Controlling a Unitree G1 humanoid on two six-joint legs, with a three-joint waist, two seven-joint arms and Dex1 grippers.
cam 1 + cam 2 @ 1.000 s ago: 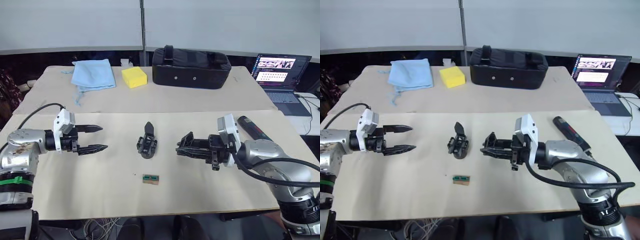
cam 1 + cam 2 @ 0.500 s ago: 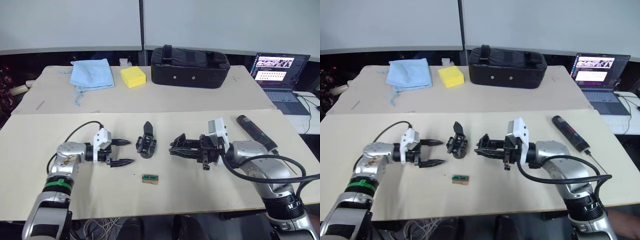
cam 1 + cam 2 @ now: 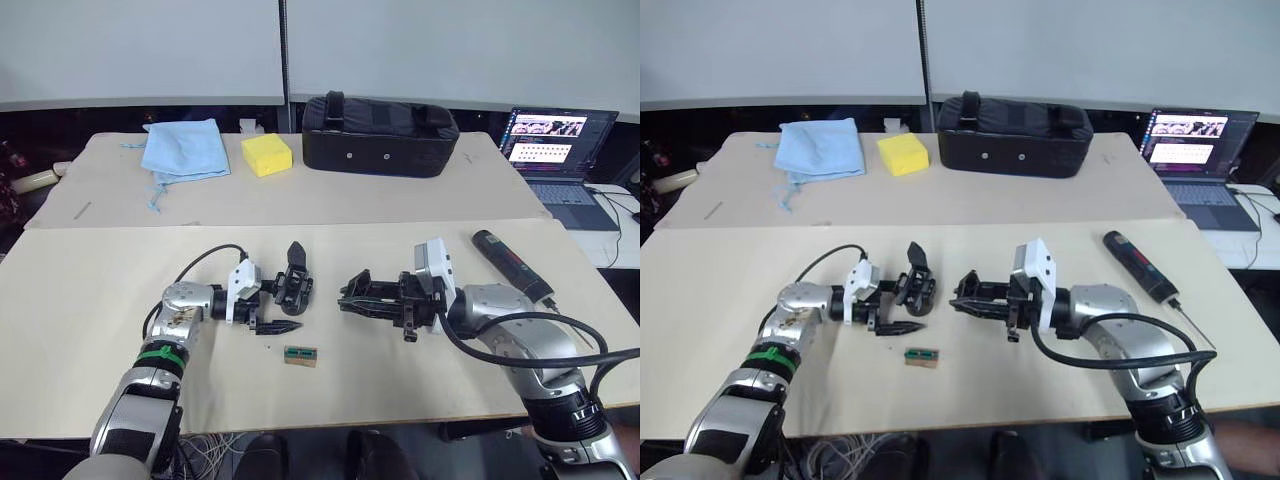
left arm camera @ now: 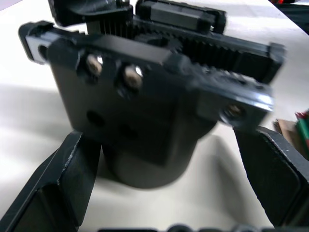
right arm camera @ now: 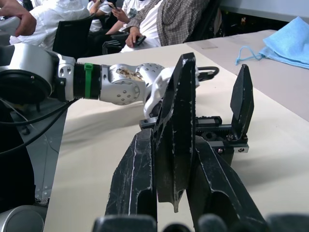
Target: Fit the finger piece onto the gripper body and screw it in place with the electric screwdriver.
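The gripper body (image 3: 293, 290) stands mid-table, a black block on a round base with one pointed finger rising from it. My left gripper (image 3: 285, 307) is open and straddles it; in the left wrist view the body (image 4: 145, 111) sits between the two fingers (image 4: 63, 188), with a gap on both sides. Just to the body's right, my right gripper (image 3: 345, 300) is shut on the finger piece (image 5: 176, 121), a flat black wedge held upright and pointing at the body (image 5: 219, 137). The electric screwdriver (image 3: 510, 262) lies on the table at the right, behind the right arm.
A small green-topped brown block (image 3: 300, 356) lies in front of the body. On the rear table sit a black bag (image 3: 380, 122), a yellow sponge (image 3: 268, 154) and a blue cloth (image 3: 182, 146). A laptop (image 3: 560, 150) stands at the far right. Seated people (image 5: 145, 19) appear in the right wrist view.
My left gripper has moved right across the table and now has its open fingers around the gripper body. My right gripper holds the finger piece in nearly the same place.
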